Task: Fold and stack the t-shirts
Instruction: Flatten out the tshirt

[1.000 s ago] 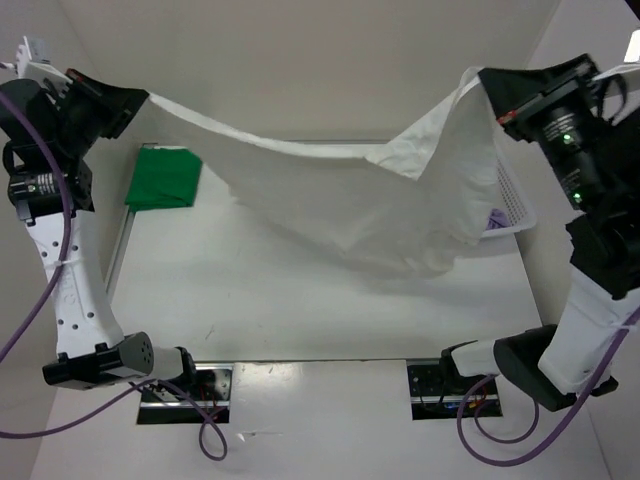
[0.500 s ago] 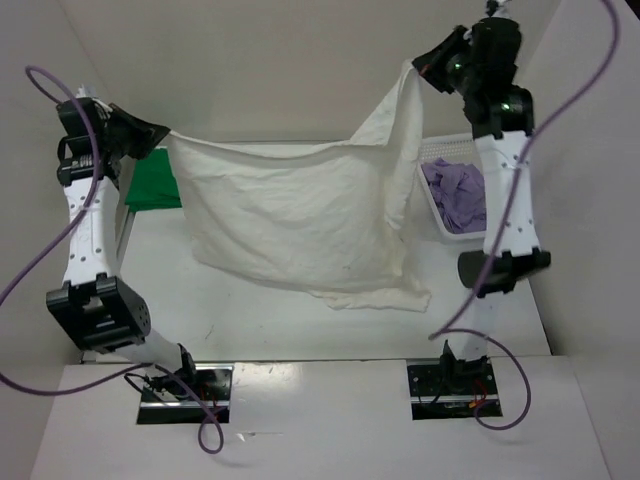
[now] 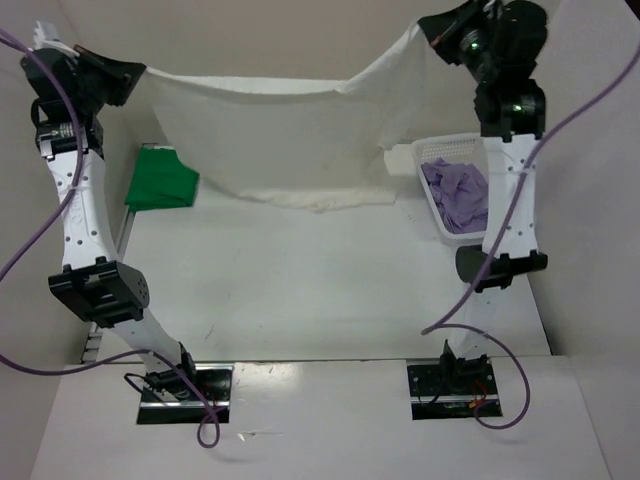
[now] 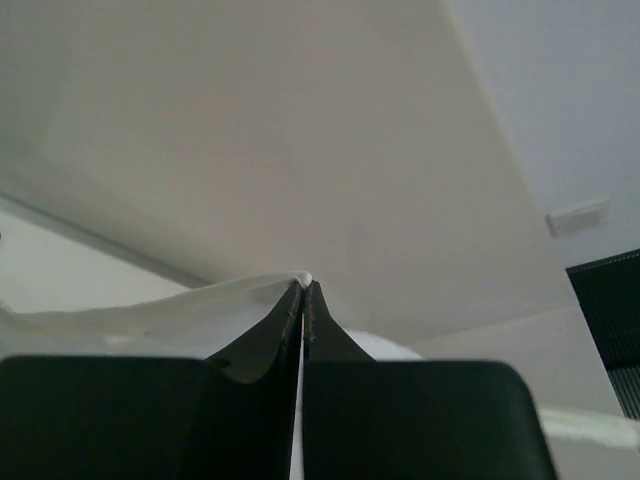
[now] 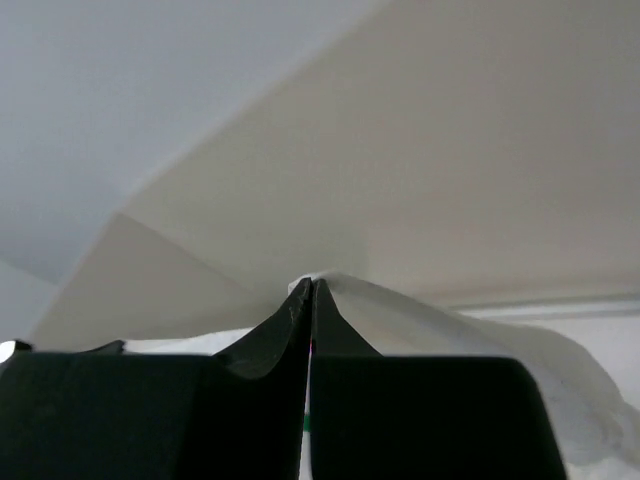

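**White shirt strung between two arms**

The left tool (image 3: pixel 140 72) and the right tool (image 3: pixel 425 28) were both pinched shut, each on a top corner of the white t-shirt (image 3: pixel 270 135). It hung like a curtain, its long axis running sideways from above the basket (image 3: pixel 425 150) to well left of it. The lavender t-shirt (image 3: pixel 455 190) lay crumpled inside the basket, and the green t-shirt (image 3: pixel 160 180) lay well left of it. Neither arm was nearer, so I reckoned both must lower together onto the worktop (image 3: pixel 300 290).
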`<state>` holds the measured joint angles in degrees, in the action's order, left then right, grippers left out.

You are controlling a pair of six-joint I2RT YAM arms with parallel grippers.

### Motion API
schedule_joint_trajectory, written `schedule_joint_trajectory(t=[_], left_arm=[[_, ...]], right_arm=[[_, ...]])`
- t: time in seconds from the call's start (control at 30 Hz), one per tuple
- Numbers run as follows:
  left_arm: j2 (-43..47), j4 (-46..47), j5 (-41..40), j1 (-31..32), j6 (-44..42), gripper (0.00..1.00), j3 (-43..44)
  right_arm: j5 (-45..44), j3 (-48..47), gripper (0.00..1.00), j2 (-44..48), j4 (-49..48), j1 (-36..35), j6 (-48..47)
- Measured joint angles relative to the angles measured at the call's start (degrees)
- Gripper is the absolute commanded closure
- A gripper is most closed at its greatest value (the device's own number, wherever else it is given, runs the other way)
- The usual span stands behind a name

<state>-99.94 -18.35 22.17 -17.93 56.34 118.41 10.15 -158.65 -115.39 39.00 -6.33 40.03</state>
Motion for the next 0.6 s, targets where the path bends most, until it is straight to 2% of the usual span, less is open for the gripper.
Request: schedule_joint_trajectory(t=[0.17,0.23,0.3,0.47,0.6], left_arm=[[1.46,2.80,0.70,-2.89,1.01,1.00,2.71],[2.89,4.87,0.81,-2.89,0.79,1.00,-0.46],[5.81,6.38,0.74,-2.75,0.42,1.00,-7.23],[15.58,8.15,-0.66,-2.60,-2.47,1.00,-33.29],[20.79,7.48,-2.75,-2.56,-4.79,1.00,-53.79]], right_arm=[[2.58,0.76,1.00,11.56,-4.76,1.75,0.92],[3.13,8.90,1.00,17.64,-6.58,1.81,0.22],[3.17,22.60,1.00,25.14,-8.35,1.49,-1.11],[2.80,68.59,1.00,43.15,-13.00,0.37,-3.91],[3.39,99.41,1.00,46.07,-7.39,0.20,-4.31]])
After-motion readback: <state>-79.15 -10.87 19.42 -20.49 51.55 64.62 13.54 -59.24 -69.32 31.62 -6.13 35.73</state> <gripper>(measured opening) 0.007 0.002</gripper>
